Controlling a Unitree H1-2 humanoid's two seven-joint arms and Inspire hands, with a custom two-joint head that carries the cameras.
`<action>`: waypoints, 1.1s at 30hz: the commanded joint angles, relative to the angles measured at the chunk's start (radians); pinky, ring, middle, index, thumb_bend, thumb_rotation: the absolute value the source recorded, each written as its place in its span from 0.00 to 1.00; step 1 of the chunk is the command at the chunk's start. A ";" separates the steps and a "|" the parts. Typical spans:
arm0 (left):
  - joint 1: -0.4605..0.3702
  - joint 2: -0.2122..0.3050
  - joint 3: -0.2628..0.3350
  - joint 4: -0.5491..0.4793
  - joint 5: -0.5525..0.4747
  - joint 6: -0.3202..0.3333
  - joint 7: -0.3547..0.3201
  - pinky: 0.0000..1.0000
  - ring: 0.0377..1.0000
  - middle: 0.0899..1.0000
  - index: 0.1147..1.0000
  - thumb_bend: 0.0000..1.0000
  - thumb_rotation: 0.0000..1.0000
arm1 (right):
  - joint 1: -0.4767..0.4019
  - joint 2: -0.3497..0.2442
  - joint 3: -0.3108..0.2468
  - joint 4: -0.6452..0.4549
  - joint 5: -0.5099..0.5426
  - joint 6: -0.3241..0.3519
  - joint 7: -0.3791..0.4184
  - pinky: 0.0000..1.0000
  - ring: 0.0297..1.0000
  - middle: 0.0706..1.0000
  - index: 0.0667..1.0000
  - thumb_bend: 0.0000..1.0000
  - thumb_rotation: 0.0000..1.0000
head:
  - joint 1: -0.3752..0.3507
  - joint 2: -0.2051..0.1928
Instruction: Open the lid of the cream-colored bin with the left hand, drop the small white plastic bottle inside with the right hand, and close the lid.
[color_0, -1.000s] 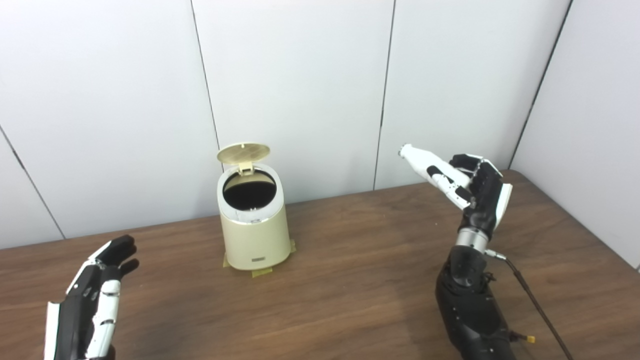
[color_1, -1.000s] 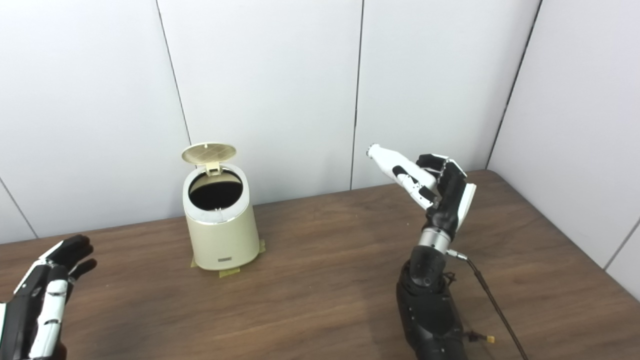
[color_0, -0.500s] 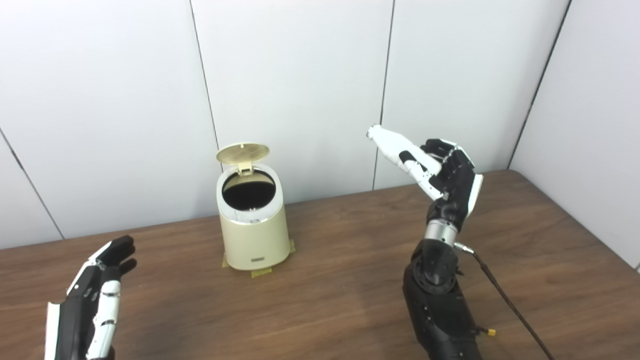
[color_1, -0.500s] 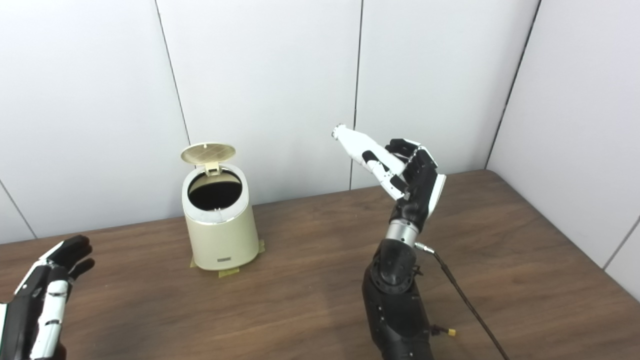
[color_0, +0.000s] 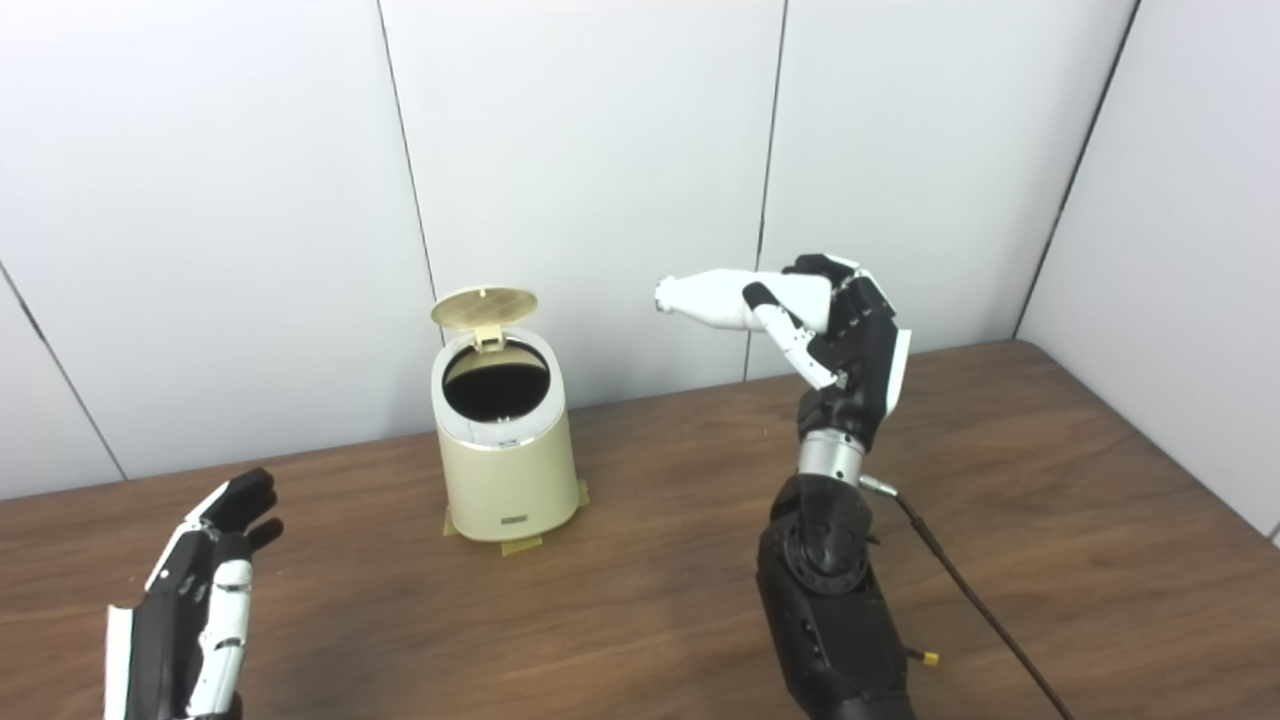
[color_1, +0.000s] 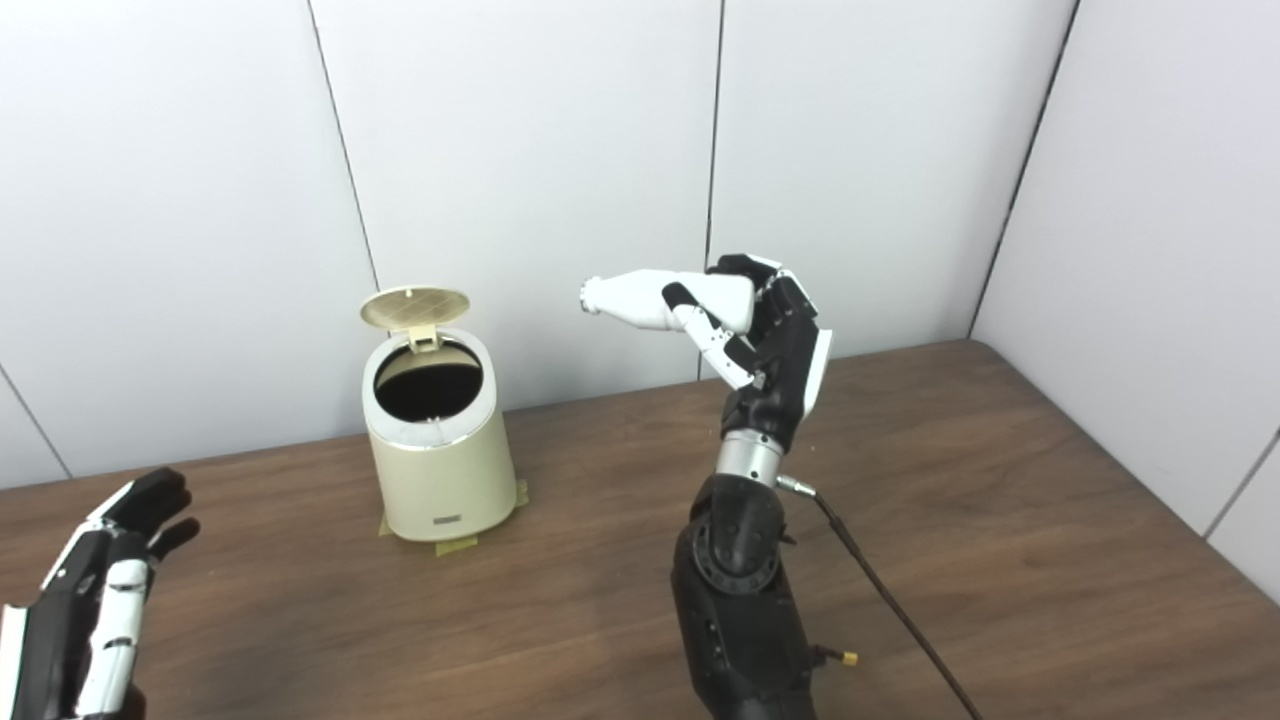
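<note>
Left eye view: right hand (color_0: 850, 330) raised, clamped on bottle (color_0: 715, 298), now level, cap toward bin (color_0: 500, 440), closer than before. Bin lid (color_0: 484, 306) up. Right eye view: left hand (color_1: 95, 595) fingers apart, empty, low left of bin; small front label unreadable.

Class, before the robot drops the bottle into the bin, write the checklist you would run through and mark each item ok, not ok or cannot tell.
1. Lid open, standing up behind the opening: ok.
2. Right hand shut on the white bottle: ok.
3. Bottle above the bin opening: not ok, it is off to the right.
4. Left hand clear of the bin: ok, open and well away.
5. Bin interior free: cannot tell, too dark.
6. Bin steady: ok, upright on the table.
</note>
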 joint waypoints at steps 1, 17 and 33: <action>-0.030 -0.003 -0.003 -0.017 0.022 -0.012 0.015 0.80 0.85 0.84 0.81 0.25 0.69 | -0.047 -0.003 0.016 -0.041 -0.031 -0.020 0.019 0.37 0.43 0.46 0.44 0.50 0.00 | 0.003 0.001; -0.030 -0.031 -0.007 0.000 0.031 -0.028 0.042 0.80 0.85 0.82 0.79 0.24 0.62 | -0.089 0.050 0.069 0.007 -0.008 -0.067 0.073 0.37 0.44 0.46 0.45 0.50 0.00 | 0.064 -0.006; -0.034 -0.056 -0.017 0.019 0.090 -0.073 0.074 0.82 0.85 0.82 0.79 0.26 0.69 | -0.140 0.063 0.087 0.092 0.017 -0.066 0.106 0.38 0.42 0.48 0.45 0.50 0.00 | 0.155 -0.010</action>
